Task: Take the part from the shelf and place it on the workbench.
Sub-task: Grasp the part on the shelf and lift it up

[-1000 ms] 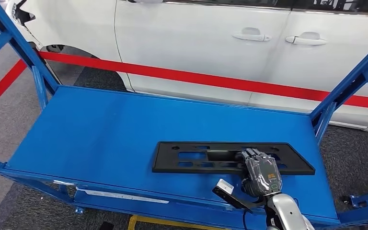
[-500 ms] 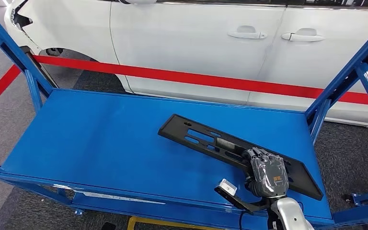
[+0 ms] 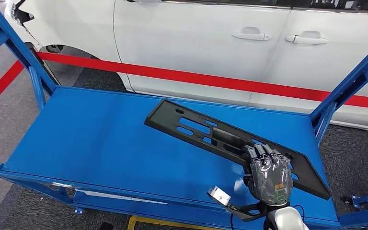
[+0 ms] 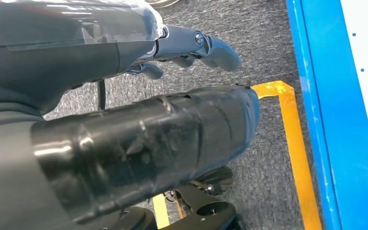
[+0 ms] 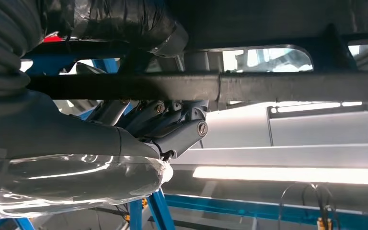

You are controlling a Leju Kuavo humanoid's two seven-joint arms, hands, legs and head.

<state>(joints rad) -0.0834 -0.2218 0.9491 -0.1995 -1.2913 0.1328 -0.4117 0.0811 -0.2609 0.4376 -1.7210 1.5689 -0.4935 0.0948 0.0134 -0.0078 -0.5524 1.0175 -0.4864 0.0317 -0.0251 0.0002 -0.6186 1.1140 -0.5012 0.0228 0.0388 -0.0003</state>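
Lifted and swung askew, black part tilts above blue shelf; right hand fingers grip it.

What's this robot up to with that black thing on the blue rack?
The robot's right hand grips a long black slotted part near its middle, holding it tilted over the blue shelf. Its left hand hangs by the floor, holding nothing. A white car stands behind the shelf.
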